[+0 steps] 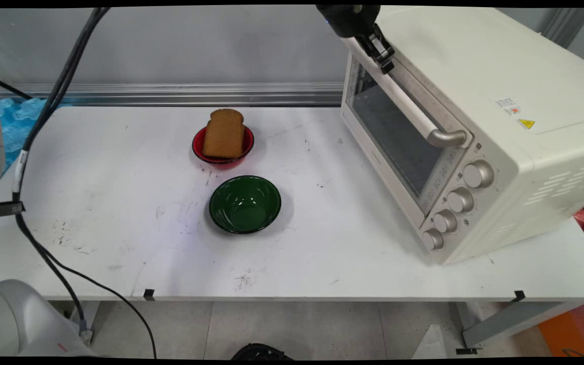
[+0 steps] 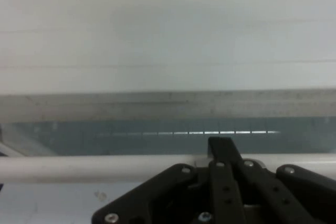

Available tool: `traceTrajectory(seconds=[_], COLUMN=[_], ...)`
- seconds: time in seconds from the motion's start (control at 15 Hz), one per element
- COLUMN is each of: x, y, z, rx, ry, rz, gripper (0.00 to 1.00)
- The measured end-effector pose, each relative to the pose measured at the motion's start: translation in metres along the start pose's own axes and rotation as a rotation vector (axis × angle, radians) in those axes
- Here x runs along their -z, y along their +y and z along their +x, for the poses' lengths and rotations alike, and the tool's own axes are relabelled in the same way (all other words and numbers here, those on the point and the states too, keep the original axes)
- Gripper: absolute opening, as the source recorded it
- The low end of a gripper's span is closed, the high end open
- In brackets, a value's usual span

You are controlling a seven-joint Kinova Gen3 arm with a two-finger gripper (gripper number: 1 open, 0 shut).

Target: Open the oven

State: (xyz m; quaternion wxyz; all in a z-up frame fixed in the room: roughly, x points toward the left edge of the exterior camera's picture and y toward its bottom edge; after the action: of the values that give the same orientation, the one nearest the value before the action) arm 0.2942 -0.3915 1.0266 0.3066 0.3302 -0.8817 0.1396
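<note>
Black hand (image 1: 380, 50) high at top edge, fingers closed

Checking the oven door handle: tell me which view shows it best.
Main view: the whole handle runs along the toaster oven door, gripper at its far end. Hand view shows only a close stretch of the bar.

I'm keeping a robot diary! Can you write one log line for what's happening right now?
gripper: shut on oven handle | oven door: closed | bread: in red bowl | green bowl: empty
</note>
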Motion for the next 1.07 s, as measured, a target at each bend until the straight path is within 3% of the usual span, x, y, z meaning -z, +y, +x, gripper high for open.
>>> traceTrajectory(seconds=[0.33, 1.07], x=[-0.0082, -0.0066], y=[-0.0024, 0.0007], z=[-0.0084, -0.0001], rx=[0.035, 0.027], ry=[0.012, 0.006], rz=[-0.006, -0.014], gripper=[0.00, 0.00])
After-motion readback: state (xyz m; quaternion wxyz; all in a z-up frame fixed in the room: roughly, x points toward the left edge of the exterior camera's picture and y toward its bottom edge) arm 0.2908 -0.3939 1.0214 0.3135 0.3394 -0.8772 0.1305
